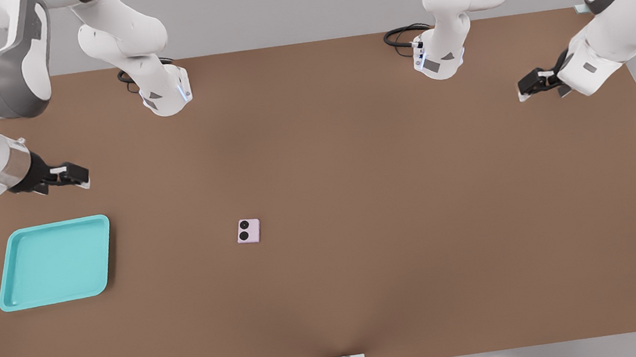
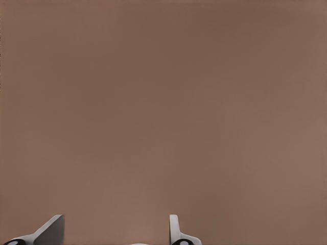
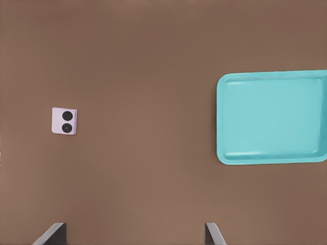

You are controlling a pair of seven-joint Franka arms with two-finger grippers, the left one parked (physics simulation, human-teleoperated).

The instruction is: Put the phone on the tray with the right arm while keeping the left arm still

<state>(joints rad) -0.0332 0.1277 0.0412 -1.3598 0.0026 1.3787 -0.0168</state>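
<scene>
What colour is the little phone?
Pale pink-lilac, with two black round lenses; the phone shows best in the right wrist view.

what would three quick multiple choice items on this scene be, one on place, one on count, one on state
1. Where is the phone?
A. on the bare table, off to the front view's right of the tray
B. inside the tray
C. in the hand

2. How many black round lenses show on the phone?
A. one
B. two
C. four

3. What state is the right arm's hand in?
A. shut on the phone
B. open and holding nothing, up beyond the tray
C. resting inside the tray

Answers: 1 A, the phone lies alone on the brown surface, apart from the turquoise tray. 2 B, two dark circles sit on its pink face. 3 B, the right wrist view shows its fingers spread with nothing between.
</scene>
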